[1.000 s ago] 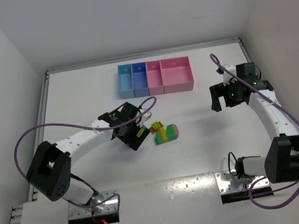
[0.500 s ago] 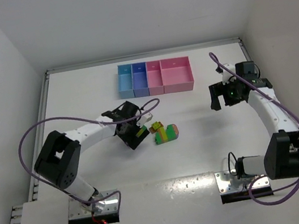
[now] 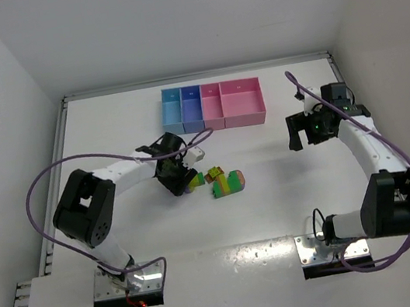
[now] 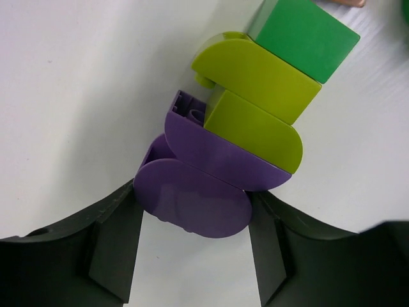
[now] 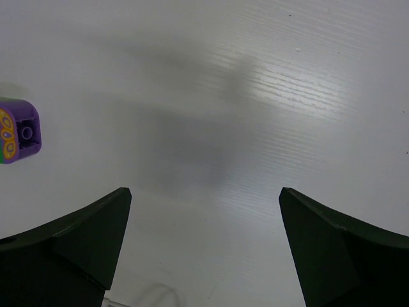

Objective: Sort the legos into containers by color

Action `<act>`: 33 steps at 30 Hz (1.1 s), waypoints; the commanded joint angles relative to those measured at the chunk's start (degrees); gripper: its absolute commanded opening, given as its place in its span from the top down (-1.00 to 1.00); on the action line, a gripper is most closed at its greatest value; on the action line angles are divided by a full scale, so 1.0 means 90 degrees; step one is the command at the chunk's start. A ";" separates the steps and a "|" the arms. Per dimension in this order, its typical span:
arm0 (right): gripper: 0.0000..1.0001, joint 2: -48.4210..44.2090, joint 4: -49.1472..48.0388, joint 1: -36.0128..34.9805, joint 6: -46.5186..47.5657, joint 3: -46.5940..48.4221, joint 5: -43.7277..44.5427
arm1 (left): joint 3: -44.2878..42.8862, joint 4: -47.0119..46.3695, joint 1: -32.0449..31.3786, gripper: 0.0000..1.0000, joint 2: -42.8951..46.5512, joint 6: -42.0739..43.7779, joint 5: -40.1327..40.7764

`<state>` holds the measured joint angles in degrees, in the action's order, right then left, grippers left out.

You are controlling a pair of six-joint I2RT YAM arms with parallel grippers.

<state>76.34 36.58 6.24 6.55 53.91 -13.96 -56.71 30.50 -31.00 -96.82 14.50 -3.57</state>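
"Left claw (image 4: 192, 199)?"
"Half-shut, pinching the purple end of a purple, lime and green plastic brick clump (image 4: 255, 121) on the table (image 3: 108, 138), well short of the joined plastic bins (image 3: 216, 125)."
"Next?"
"Grasp made, I judge; lift, then split colours."

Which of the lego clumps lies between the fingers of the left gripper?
The purple, lime and green clump: its purple end sits between the fingers of the left gripper, touching both. The striped clump lies apart, untouched.
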 commanded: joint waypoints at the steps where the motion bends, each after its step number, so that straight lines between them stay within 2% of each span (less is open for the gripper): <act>1: -1.00 0.0063 -0.0041 -0.0029 0.0103 0.0357 -0.0070 | -0.0232 -0.0059 0.0144 -0.04 0.0249 0.0253 -0.0559; 4: -1.00 0.0199 -0.0041 -0.0088 0.0103 0.0426 -0.0363 | -0.0106 -0.0117 0.0144 0.09 0.0727 0.0312 -0.0940; 5: -1.00 0.0200 -0.0041 -0.0088 0.0045 0.0494 -0.0479 | -0.0105 -0.0118 0.0144 0.23 0.0950 0.0312 -0.1096; 8: -1.00 0.0327 0.0027 -0.0088 -0.0072 0.0689 -0.0889 | -0.0047 -0.0118 0.0144 0.42 0.1284 0.0098 -0.1244; 9: -1.00 0.0414 0.0028 -0.0088 -0.0150 0.0748 -0.1084 | -0.0047 -0.0118 0.0144 0.59 0.1391 0.0020 -0.1244; 12: -1.00 0.0619 0.0174 -0.0088 -0.0530 0.1031 -0.2108 | -0.0047 -0.0244 0.0076 0.71 0.1840 -0.0321 -0.1098; 14: -1.00 0.0756 0.0174 -0.0166 -0.0891 0.1216 -0.3094 | -0.0047 -0.0323 -0.0060 0.71 0.2093 -0.0575 -0.0903; 16: -1.00 0.0912 -0.0214 -0.0321 -0.1691 0.1217 -0.4068 | -0.0047 -0.0381 -0.0120 0.71 0.2212 -0.0722 -0.0542; 20: -1.00 0.1137 -0.1337 -0.0702 -0.3322 0.1217 -0.5069 | -0.0047 -0.0381 -0.0383 0.71 0.2339 -0.0840 -0.0190; 22: -1.00 0.1196 -0.1699 -0.0995 -0.3820 0.1294 -0.5216 | -0.0114 -0.0381 -0.0452 0.71 0.2408 -0.0898 -0.0101; 29: -1.00 0.1606 -0.1574 -0.1894 -0.3823 0.1617 -0.4983 | -0.0252 -0.0440 -0.0510 0.71 0.2408 -0.1016 -0.0033; 33: -0.74 0.1957 -0.1574 -0.2109 -0.3696 0.1617 -0.4924 | -0.0466 -0.0440 -0.0579 0.71 0.2408 -0.1152 -0.0091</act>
<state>91.88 24.12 -12.01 -25.76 66.41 -57.06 -57.23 29.04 -35.42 -76.97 6.00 -4.29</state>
